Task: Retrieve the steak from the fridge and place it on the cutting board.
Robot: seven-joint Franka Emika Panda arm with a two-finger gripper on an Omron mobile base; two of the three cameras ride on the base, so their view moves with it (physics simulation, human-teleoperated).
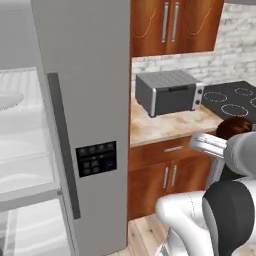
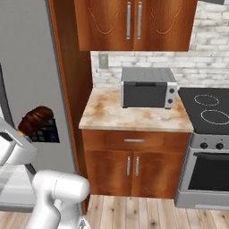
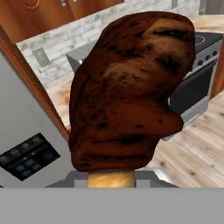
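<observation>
While held: the steak (image 3: 129, 92) sits clamped in the gripper (image 3: 111, 177), filling the centre of the hand view; its dark top peeks out at right centre of the left base view (image 1: 234, 128).
Fridge: the fridge (image 1: 87, 110) fills the left, door swung open, black panel (image 1: 96, 158) at centre.
Tabletop: the tabletop (image 2: 112, 114) carries a grey toaster oven (image 2: 147, 87), well apart from the steak.
Stove: a black stove (image 2: 208, 112) at right.
Visible: fingertips are on either side of the meat's pale end.
</observation>
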